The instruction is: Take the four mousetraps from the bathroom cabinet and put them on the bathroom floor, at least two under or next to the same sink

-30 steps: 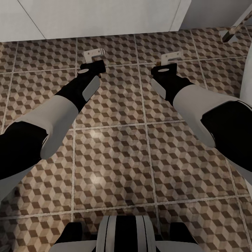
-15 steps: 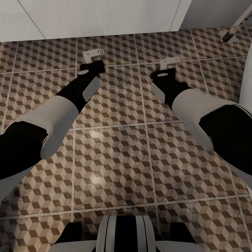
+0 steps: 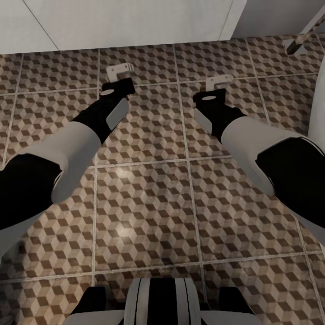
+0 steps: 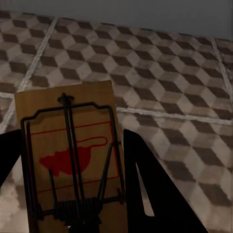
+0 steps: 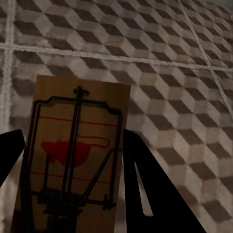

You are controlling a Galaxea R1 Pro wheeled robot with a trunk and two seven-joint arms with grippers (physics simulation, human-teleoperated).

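Two mousetraps are in hand above the bathroom floor (image 3: pixel 149 198) with its cube-pattern tiles. My left gripper (image 3: pixel 119 84) is shut on one mousetrap (image 3: pixel 121 71), which sticks out past the fingertips as a pale board. In the left wrist view that mousetrap (image 4: pixel 68 160) is a tan board with a red mouse print and dark wire, sitting between both fingers of the gripper (image 4: pixel 72 133). My right gripper (image 3: pixel 212 94) is shut on the other mousetrap (image 3: pixel 219 81). That same mousetrap (image 5: pixel 73 155) appears in the right wrist view, clamped in the gripper (image 5: pixel 70 133). The cabinet is out of view.
A white wall panel (image 3: pixel 126 22) runs along the far edge of the floor. A chrome leg (image 3: pixel 300 38) stands at the far right. A white rounded body (image 3: pixel 318 104) cuts in at the right edge; I cannot tell what it is. My base (image 3: pixel 158 300) is near.
My right arm has drawn back toward me a little, carrying its mousetrap along. The left arm and its mousetrap have barely shifted.
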